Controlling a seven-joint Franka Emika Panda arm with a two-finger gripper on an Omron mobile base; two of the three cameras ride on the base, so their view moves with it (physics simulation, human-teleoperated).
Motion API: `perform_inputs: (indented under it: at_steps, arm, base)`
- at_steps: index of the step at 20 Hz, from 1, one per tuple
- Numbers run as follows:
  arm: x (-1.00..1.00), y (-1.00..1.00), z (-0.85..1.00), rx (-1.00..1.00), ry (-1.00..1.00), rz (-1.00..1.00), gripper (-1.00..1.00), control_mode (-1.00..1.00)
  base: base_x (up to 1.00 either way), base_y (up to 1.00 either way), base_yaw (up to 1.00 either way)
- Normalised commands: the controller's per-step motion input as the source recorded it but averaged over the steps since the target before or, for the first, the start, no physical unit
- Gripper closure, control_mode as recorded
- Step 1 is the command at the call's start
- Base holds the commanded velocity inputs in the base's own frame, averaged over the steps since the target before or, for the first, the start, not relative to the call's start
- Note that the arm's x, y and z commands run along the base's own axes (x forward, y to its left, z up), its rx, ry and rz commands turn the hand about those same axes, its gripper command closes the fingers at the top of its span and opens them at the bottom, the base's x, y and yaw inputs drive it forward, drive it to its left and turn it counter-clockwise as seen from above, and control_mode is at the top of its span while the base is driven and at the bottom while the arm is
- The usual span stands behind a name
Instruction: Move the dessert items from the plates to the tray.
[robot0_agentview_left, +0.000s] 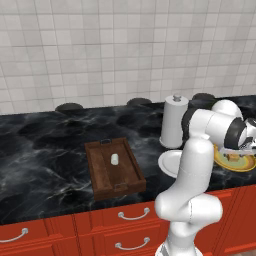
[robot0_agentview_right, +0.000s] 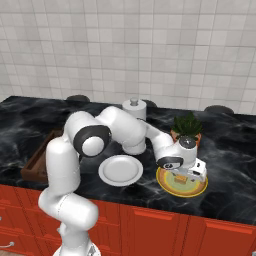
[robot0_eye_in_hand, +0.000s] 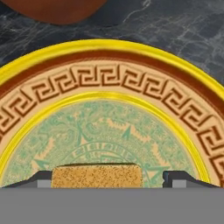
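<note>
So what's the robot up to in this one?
The white arm's gripper is down over the yellow plate with the orange rim, its open fingers either side of the small brown-tan block in the greenish centre, not visibly clamped. The white marshmallow-like lump already lies in the dark brown wooden tray. The plain white plate has nothing on it.

The yellow plate (robot0_agentview_left: 239, 162) is cut off by the left base view's right edge and partly hidden by the arm. The wooden tray (robot0_agentview_right: 36, 165) is in full view there, clear of the arm. The brown-tan block (robot0_eye_in_hand: 96, 176) is cut off below by the grey band.
</note>
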Motion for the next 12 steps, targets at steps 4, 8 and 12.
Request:
perform_inputs:
  at_steps: [4, 8, 12]
  arm:
    - [0.00, 0.02, 0.01, 0.00, 0.00, 0.00, 1.00, -1.00]
    - [0.00, 0.26, 0.68, 0.00, -0.03, -0.02, 1.00, -1.00]
    - [0.00, 0.47, 1.00, 0.02, -0.14, -0.01, 1.00, -1.00]
  base:
    - [0.00, 0.00, 0.00]
    - [0.00, 0.00, 0.00]
    - [0.00, 0.00, 0.00]
